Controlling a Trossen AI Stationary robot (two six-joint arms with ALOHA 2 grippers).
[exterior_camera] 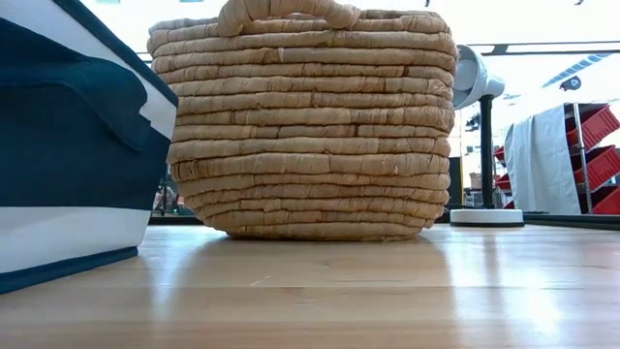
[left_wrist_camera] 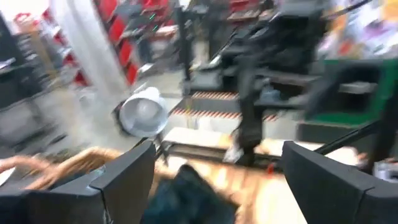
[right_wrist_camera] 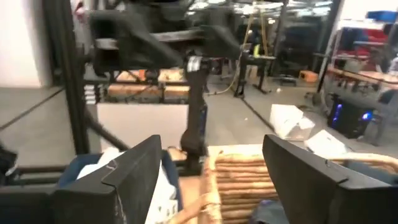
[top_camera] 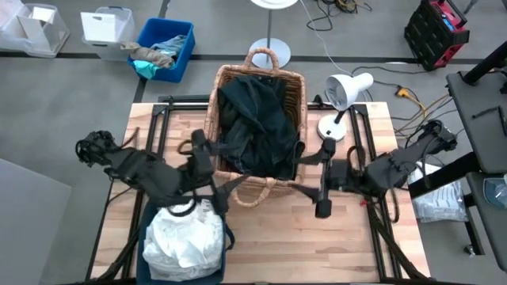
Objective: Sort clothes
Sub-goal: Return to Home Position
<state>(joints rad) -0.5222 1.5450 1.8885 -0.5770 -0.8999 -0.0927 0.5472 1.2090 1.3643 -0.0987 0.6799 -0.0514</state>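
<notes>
no word, label, brand name, number or sign is showing clearly enough to be read in any of the views.

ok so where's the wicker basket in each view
High view: wicker basket upper centre of the table, between both arms.
Low view: fills the centre.
Left wrist view: blurred, just past one finger.
Right wrist view: between that arm's fingers.
Shared landmark: white lamp beside it, also in low and left wrist views.
</notes>
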